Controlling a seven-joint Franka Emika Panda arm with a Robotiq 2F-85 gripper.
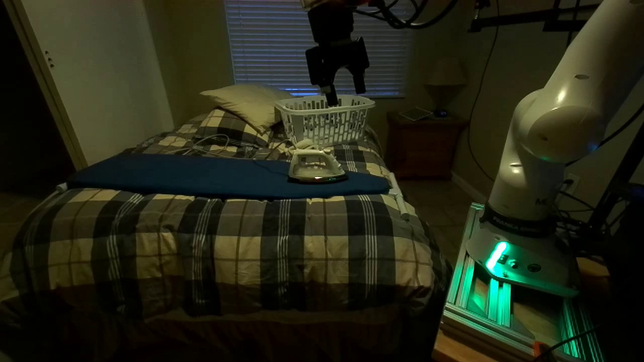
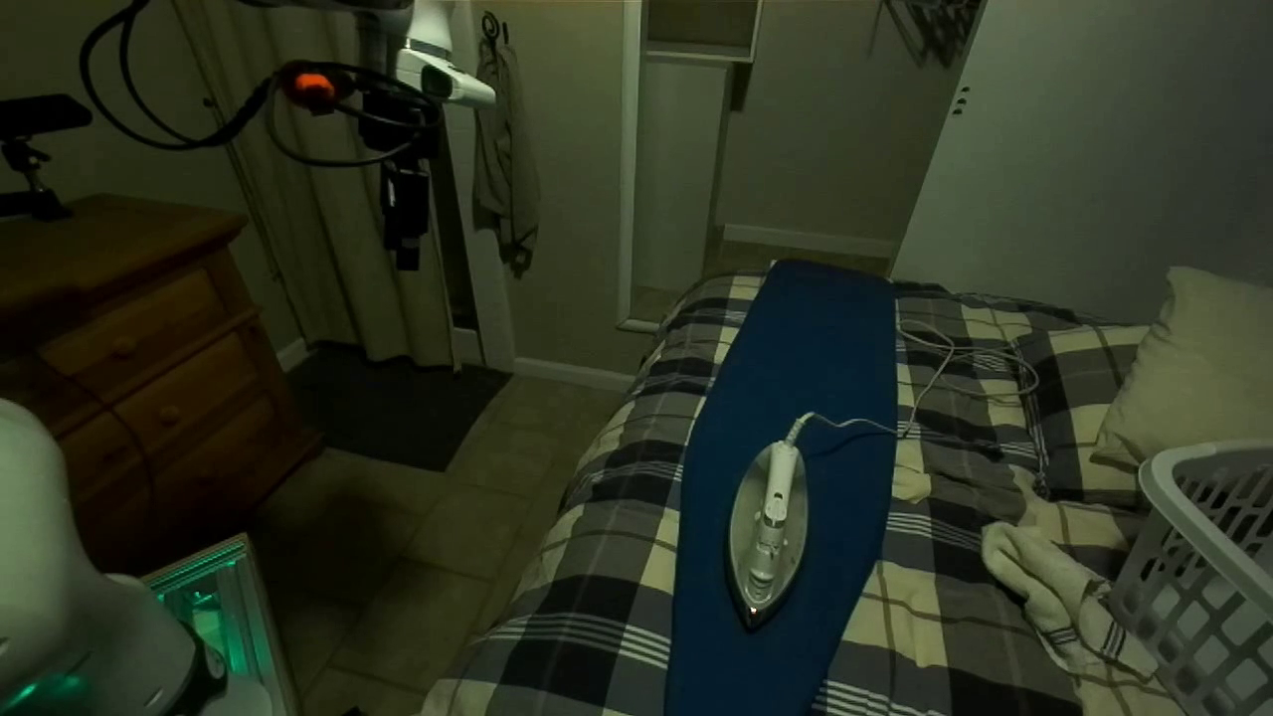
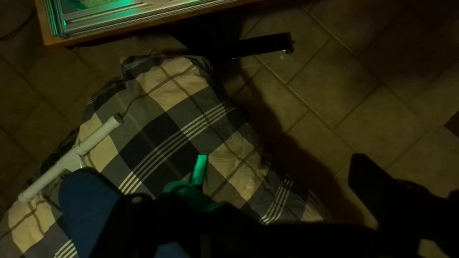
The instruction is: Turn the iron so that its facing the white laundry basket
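Observation:
The pale iron point(image 1: 317, 168) rests flat on its soleplate on the blue ironing board. In an exterior view the iron point(image 2: 771, 537) points its nose along the board towards the near end, with its cord leaving the heel. Beyond the board on the bed stands the white laundry basket point(image 1: 302, 110); the basket's rim point(image 2: 1188, 512) lies off to the iron's side. My gripper point(image 1: 345, 93) hangs high, well apart from both. In the wrist view the gripper point(image 3: 279, 157) is spread wide above the bed's corner and floor, holding nothing. Iron and basket are outside that view.
The ironing board point(image 2: 796, 368) lies across the plaid bed, its white foot point(image 3: 96, 134) sticking out at one end. A cream pillow point(image 1: 251, 103) and a whitish cloth point(image 2: 1044, 587) are near the basket. The iron's cord point(image 2: 925, 388) loops over the bedding. A wooden dresser point(image 2: 169, 328) stands opposite.

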